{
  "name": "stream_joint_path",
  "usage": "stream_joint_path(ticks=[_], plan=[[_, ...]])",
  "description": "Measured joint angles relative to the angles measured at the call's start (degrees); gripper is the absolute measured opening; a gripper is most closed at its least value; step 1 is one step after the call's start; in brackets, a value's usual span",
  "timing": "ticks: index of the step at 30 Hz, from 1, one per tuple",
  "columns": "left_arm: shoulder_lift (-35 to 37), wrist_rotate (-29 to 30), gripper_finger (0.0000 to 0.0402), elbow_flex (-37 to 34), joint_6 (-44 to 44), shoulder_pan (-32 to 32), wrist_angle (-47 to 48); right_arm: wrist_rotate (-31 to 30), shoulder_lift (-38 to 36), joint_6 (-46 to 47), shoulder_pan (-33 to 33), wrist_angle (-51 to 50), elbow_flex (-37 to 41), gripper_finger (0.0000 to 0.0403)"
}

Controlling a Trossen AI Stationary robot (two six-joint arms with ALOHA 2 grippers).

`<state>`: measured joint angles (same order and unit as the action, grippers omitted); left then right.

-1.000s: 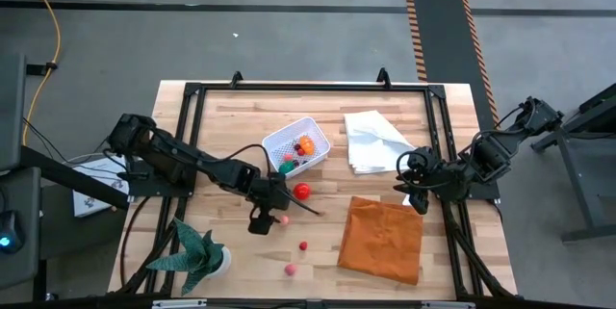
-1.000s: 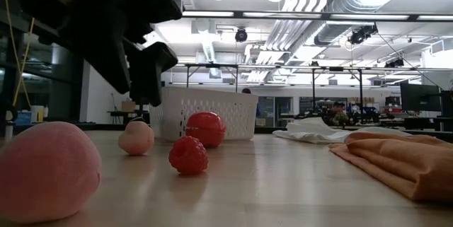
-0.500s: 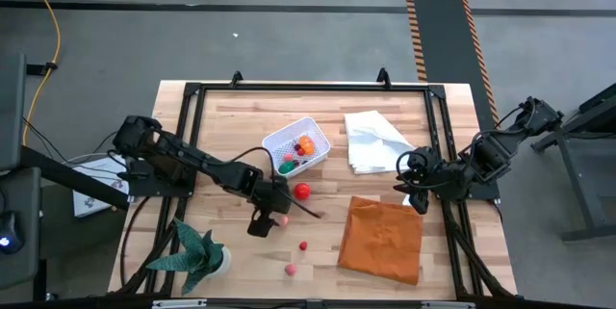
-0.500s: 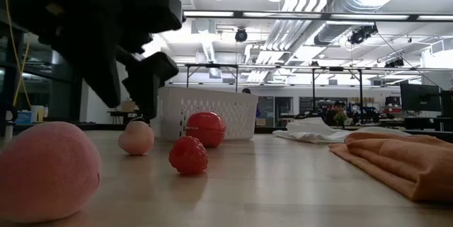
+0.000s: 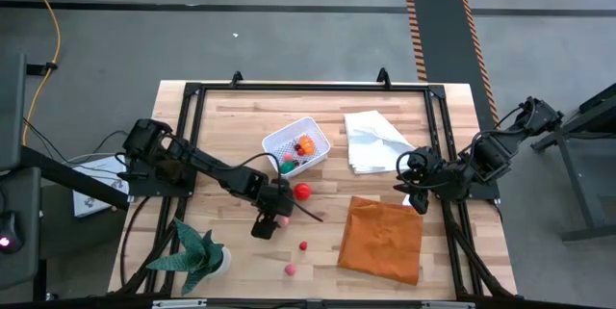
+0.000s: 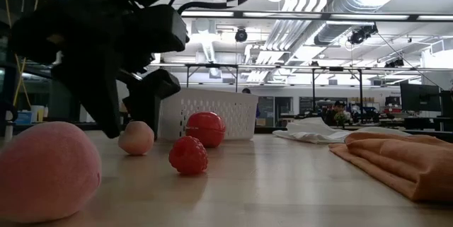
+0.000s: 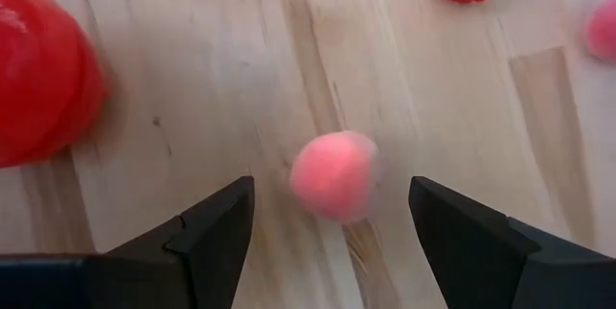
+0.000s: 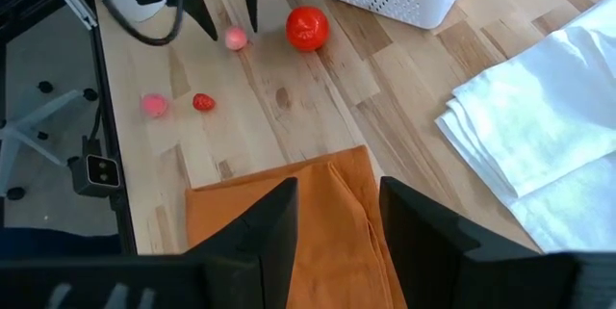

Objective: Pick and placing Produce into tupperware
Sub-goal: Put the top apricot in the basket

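My left gripper (image 5: 275,217) is open and points down at the middle of the table. Its fingers stand on either side of a small pink ball (image 7: 334,176) without touching it. That ball (image 6: 136,137) rests on the wood. A red tomato-like ball (image 5: 302,192) lies beside it. A small red berry (image 5: 303,245) and another pink ball (image 5: 290,270) lie nearer the near edge. The white perforated tub (image 5: 296,145) stands farther back and holds orange, green and red pieces. My right gripper (image 8: 337,193) is open and waits at the table's right side, over the orange cloth's far corner.
An orange cloth (image 5: 381,240) lies right of the loose balls. A folded white cloth (image 5: 375,142) lies at the far right. A green spiky potted plant (image 5: 200,254) stands at the near left corner. A black frame (image 5: 308,87) runs around the tabletop.
My left gripper has come down and a little toward the table's right, onto the small pink ball. Its open fingers, which hung above the ball, now reach almost to the tabletop on either side of it. The ball and the other pieces have stayed where they were.
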<state>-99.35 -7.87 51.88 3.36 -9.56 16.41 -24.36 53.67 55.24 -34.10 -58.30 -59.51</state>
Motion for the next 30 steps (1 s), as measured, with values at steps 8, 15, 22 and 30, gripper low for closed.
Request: stream_joint_path(ticks=[8, 15, 22, 30], plan=[[0.0, 3.9, 0.0264, 0.0, -0.5, -2.7, -0.1, -0.7, 0.0, -0.1, 0.0, -0.2, 0.0, 0.0138], [0.0, 6.6, 0.0264, 0.0, 1.2, -2.8, -0.1, -1.1, 0.0, -0.2, 0.0, -0.3, 0.0, 0.0138], [0.0, 6.5, 0.0264, 0.0, 1.6, -2.8, -0.1, -1.2, 0.0, -0.2, 0.0, -0.3, 0.0, 0.0138], [0.0, 6.1, 0.0264, 0.0, 2.3, -2.8, -2.7, -1.2, 0.0, -0.2, 0.0, -0.3, 0.0, 0.0138]])
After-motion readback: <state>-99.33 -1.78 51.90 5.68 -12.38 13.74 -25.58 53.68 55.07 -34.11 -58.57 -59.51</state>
